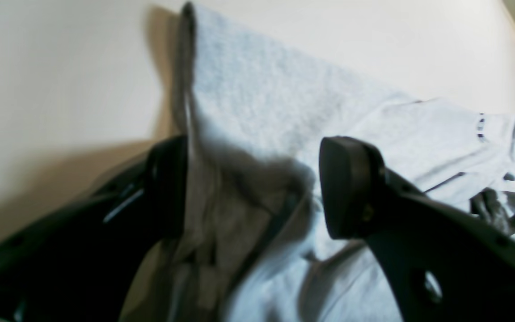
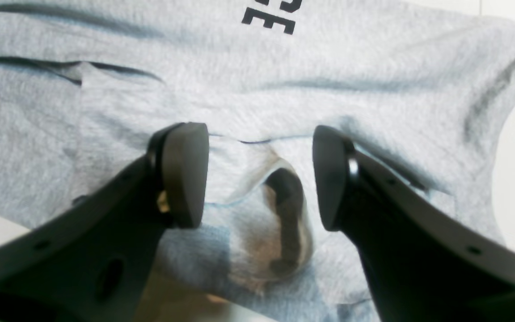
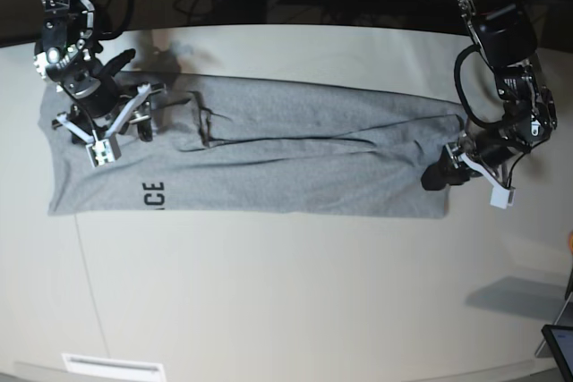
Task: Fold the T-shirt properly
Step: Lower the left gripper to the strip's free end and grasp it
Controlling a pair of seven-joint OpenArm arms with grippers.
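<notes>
While laid as a long band across the worktop (image 3: pixel 286 292), needed the T-shirt (image 3: pixel 295 172) pinched squarely at both ends; found left gripper (image 1: pixel 253 188) half open astride its bunched edge, right gripper (image 2: pixel 259 174) half open over cloth, neither clamped.

T-shirt (image 3: pixel 295 167): 1 | gripper: 2, left gripper (image 3: pixel 448 167), right gripper (image 3: pixel 121 123) | table (image 3: pixel 286 292): 1, probably

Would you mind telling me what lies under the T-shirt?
The T-shirt lies flat on the pale table, which shows all around it. Whatever sits beneath the cloth itself is covered.
</notes>
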